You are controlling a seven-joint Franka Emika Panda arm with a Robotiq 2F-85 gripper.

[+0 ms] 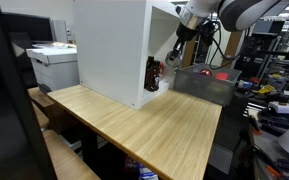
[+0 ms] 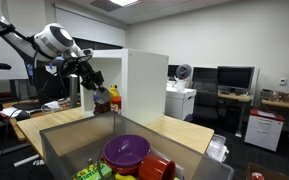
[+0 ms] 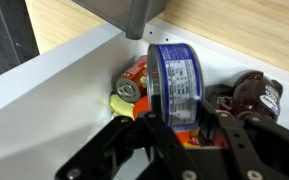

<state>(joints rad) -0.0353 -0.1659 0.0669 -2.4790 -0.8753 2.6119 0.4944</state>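
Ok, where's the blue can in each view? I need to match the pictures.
Wrist view: the blue can is at centre, between the fingers of the gripper.
Exterior view: the can is too small to make out; look at the gripper, right of centre, beside the white cabinet.
Exterior view: again too small; look at the gripper, left of centre.
Shared landmark: the white cabinet, whose wall shows in the wrist view.

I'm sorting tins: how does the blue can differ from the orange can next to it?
The blue can sits clamped in the gripper, showing its printed side. The orange can lies free, showing its silver top. The blue can fills more of the wrist view than the orange can. Both are tins.
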